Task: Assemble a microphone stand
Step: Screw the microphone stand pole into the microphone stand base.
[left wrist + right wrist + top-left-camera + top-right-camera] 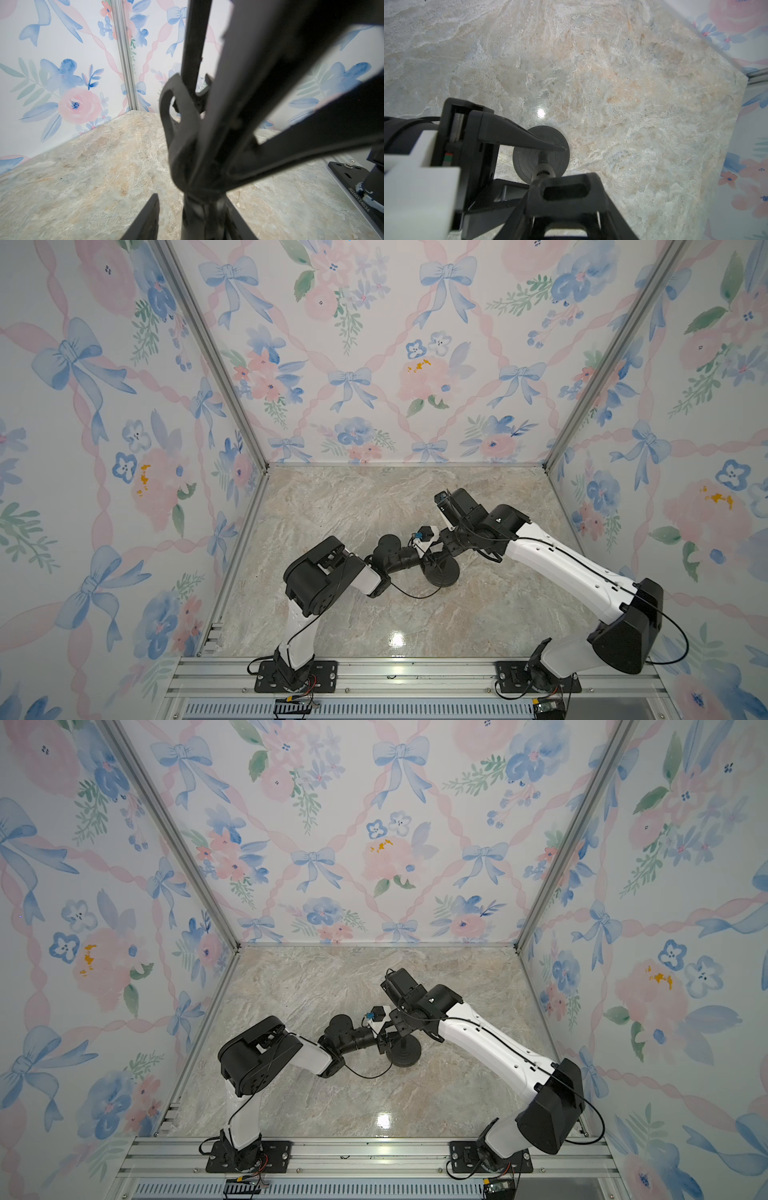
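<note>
Where disc (445, 575) rests — rod (542, 159) stands upright.

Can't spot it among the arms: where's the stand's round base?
In both top views the disc base lies on the marble tabletop just right of its middle, beneath both pairs of jaws.

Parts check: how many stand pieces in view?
3: base flat on the table, mid-cell; rod upright at its centre; black clip in the right jaws, at the rod's top. More may be hidden.
</note>
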